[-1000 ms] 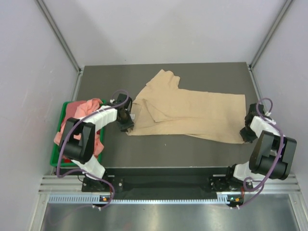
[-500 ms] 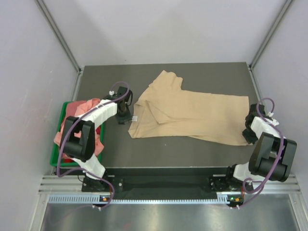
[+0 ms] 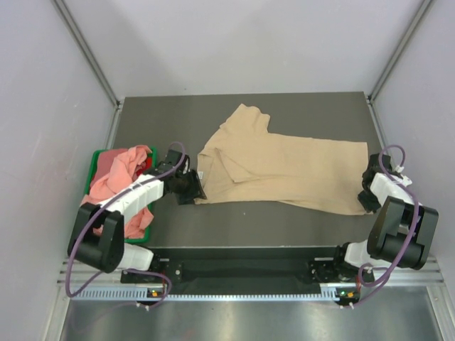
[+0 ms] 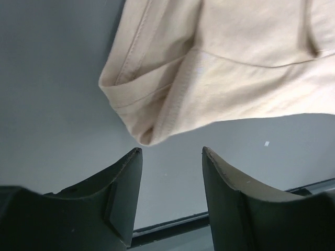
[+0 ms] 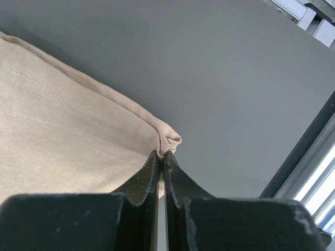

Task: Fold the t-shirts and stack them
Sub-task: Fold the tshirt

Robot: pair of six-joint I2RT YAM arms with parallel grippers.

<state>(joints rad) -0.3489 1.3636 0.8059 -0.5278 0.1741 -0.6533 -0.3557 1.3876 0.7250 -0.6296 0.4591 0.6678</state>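
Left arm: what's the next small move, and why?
Probably ease the left gripper forward until the near corner of the tan shirt sits between its fingers, ready to close. Its jaws are open and the corner lies just past the fingertips, untouched, while the right gripper is shut on a corner at the shirt's other end.

Left arm (image 3: pixel 135 193) stretched low, elbow swung out to the left, wrist turned toward the right; left gripper (image 4: pixel 171 151) half open, fingers (image 4: pixel 125 183) spread with nothing between them; right arm (image 3: pixel 398 220) folded tight on the far right; right gripper (image 5: pixel 161 154) pinched flat, hem of the tan t-shirt (image 5: pixel 63 130) nipped at its tips.
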